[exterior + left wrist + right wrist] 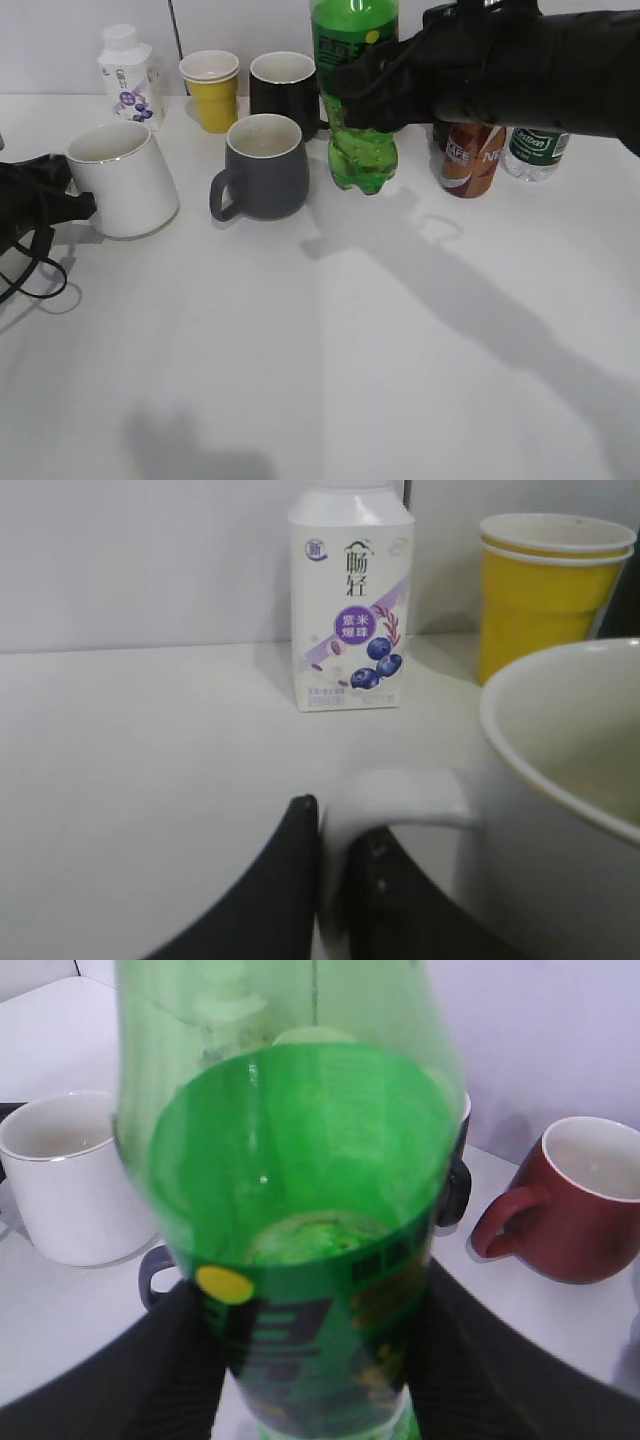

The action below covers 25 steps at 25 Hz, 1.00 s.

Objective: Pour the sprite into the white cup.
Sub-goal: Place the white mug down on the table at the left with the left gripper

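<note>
Two arms engaged. Left gripper fingers pinching the handle of the white cup, empty, far left of the grey mug on the bench. Right of that mug, the sprite, lifted clear, clamped at the label by right gripper. Probably light, partly full, thin-walled, slippery; best held at the labelled waist.

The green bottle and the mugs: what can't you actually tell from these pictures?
- Sprite: its cap is cut off by the exterior view's top edge, so open or closed is unknown.
- Right gripper: bare, hard and black.
- Black mug: partly hidden behind the grey mug.
</note>
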{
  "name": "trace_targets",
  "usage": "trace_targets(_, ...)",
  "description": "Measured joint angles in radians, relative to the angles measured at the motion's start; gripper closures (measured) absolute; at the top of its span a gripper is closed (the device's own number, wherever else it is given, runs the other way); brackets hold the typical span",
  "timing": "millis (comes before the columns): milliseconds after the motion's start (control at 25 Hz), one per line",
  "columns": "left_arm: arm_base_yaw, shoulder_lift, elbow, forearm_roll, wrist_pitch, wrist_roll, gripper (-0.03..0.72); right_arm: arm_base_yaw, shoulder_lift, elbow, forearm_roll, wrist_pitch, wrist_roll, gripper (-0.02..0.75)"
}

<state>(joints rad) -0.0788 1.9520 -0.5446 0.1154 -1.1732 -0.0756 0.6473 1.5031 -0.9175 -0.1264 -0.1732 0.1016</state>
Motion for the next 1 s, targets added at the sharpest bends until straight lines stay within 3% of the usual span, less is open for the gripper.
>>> trace_targets(240,0.000,0.003,0.013,0.015,-0.019,-0.001,0.634,0.000,0.000,0.000,0.000,0.002,0.000,0.366)
trace_targets(560,0.000,0.003,0.048,0.035,-0.037,-0.010,0.526,0.000,0.000,0.000,0.000,0.004,0.000,0.366)
trace_targets(1000,0.000,-0.018,0.077,0.041,-0.037,-0.012,0.443,0.000,0.000,0.000,0.000,0.004,0.000,0.366)
